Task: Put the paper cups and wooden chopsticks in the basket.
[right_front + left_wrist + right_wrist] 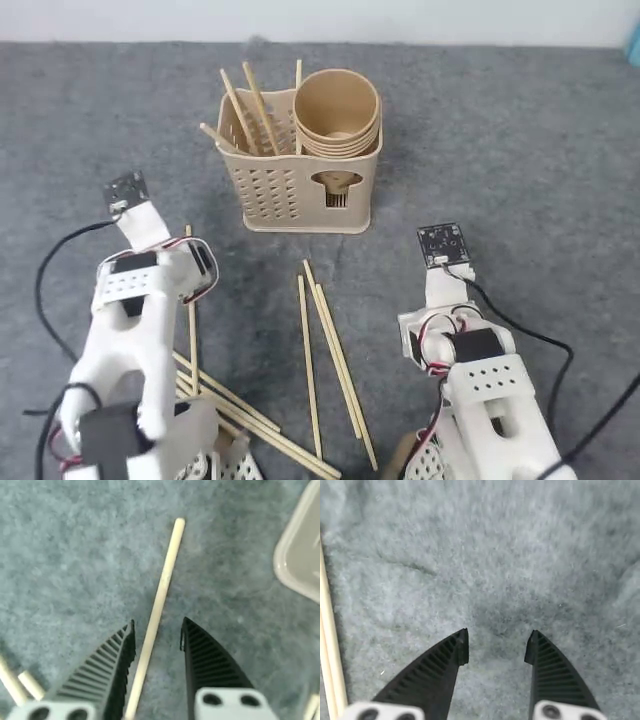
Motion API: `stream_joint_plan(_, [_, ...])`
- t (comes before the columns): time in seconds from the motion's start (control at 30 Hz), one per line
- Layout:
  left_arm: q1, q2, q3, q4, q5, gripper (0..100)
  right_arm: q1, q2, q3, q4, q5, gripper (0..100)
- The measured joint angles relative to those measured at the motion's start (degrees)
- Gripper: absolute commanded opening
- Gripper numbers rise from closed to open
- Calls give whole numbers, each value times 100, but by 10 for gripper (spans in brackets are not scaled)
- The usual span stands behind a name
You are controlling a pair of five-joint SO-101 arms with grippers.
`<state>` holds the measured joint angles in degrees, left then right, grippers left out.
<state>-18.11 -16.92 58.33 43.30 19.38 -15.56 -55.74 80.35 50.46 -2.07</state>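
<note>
Chopstick handling: the pale wooden chopstick (165, 575) under the left gripper (158, 625) should be light, stiff, thin and round, so likely to roll or pivot if pinched near one end. Best hold looks mid-length, jaws square across it. It lies flat on the grey felt mat (65, 555), so the tips would need to reach right down into the pile.

Left gripper is partly open and holds nothing; the stick runs between the jaws, not pinched. Left arm (140, 300) leans forward, wrist pitched down at the mat, left of the beige perforated plastic basket (290, 190).

Right gripper (498, 634) is about half open and also empty, over bare felt, with a second chopstick (327, 645) off to its side. Right arm (470, 360) sits folded low, right of the basket's front.

Basket already holds the stacked brown paper cups (340, 100) and a few upright chopsticks (260, 105). Three loose chopsticks (338, 360) lie between the arms, and a crossed heap of chopsticks (245, 418) lies near the left arm's base.
</note>
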Motion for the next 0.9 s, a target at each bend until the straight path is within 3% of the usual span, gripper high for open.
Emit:
stream_joint_plan(0.47, [88, 1433, -888, -123, 492, 136, -88, 0, 0, 0, 18, 199])
stream_joint_plan(0.63, [123, 1574, -1046, -35, 536, 2, -88, 0, 0, 0, 18, 199])
stream_joint_plan(0.9, [158, 1591, -1090, -35, 563, 13, -88, 0, 0, 0, 18, 199])
